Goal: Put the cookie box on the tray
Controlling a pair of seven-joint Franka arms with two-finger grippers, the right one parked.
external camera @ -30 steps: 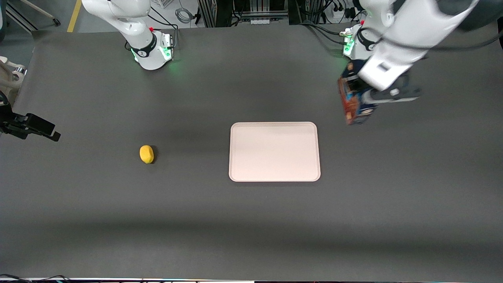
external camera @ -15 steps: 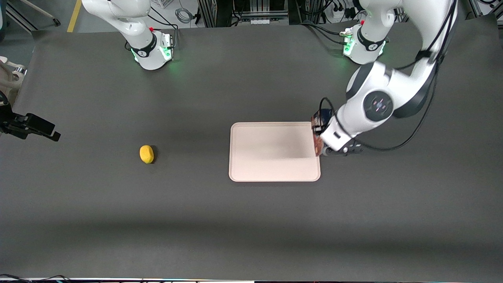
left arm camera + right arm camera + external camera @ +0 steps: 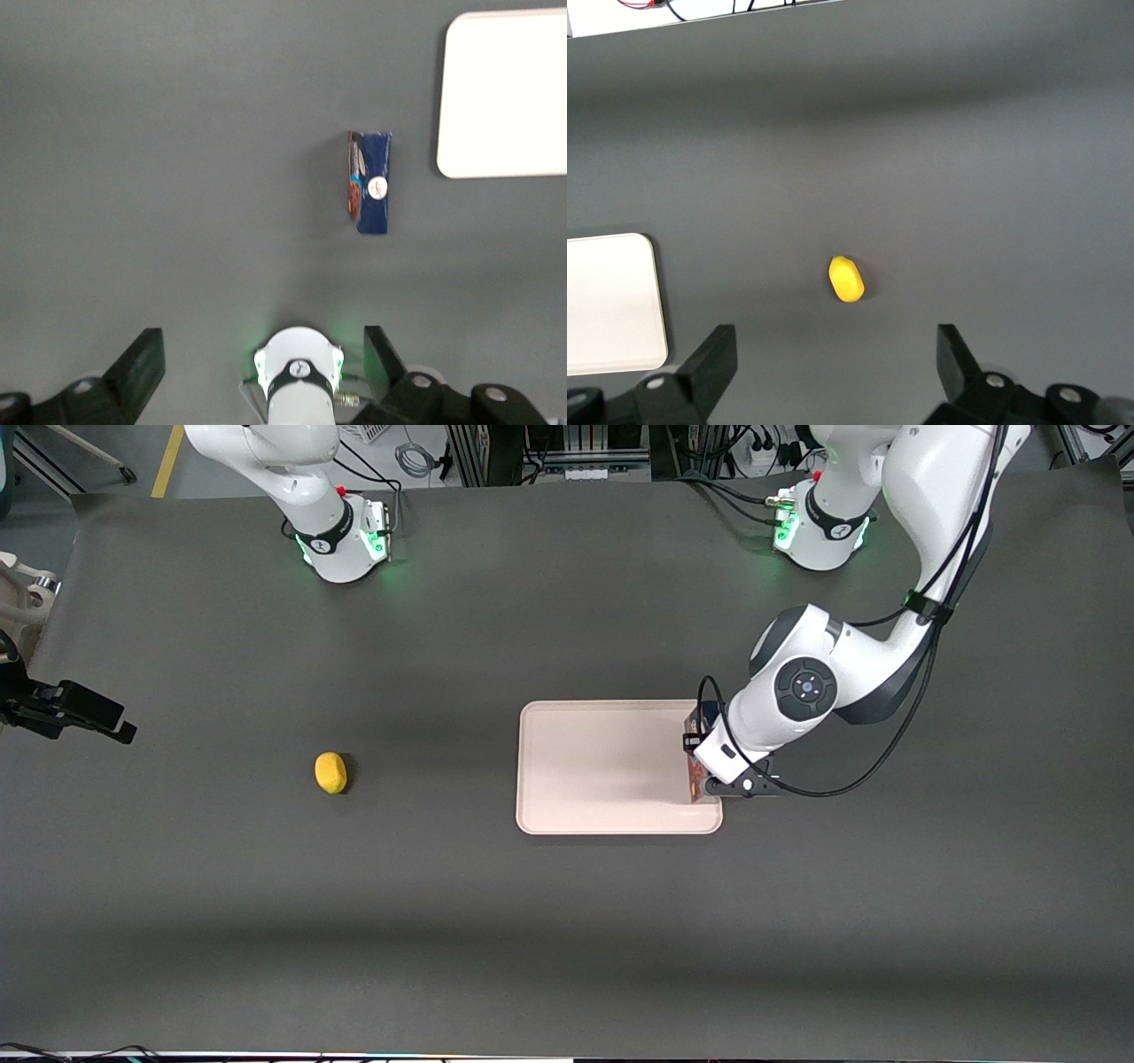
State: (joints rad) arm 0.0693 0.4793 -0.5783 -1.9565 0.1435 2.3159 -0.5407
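Tool [image 3: 709,776] and wrist are hanging low over the tray [image 3: 611,766], right at the tray's short edge toward the working arm's end of the counter [image 3: 567,921]. From the front, the arm's white housing is covering the tool, so I cannot tell how far open it is or whether it is gripping anything.

Just under the tool, a sliver of the box [image 3: 696,778] is showing, dark blue with brown print. It is looking upright or nearly so, and sitting just inside the tray's rim. Whether its bottom is touching the tray or hovering above it is hidden from where I am standing.

Oddly, the wrist camera is disagreeing. It is showing the box [image 3: 369,181] lying flat on the bare counter, near the tray [image 3: 505,93] but clearly apart from it. So that view is not settling the question of the grip.

Going by the front, I am judging the job as nearly done, with the box over the tray at its edge. What is left, as I read it, is setting it down, letting go and lifting clear. So close to the rim, it may tip or land half off.

A small yellow lump [image 3: 330,772] is lying well away from the tool, toward the parked arm's end.
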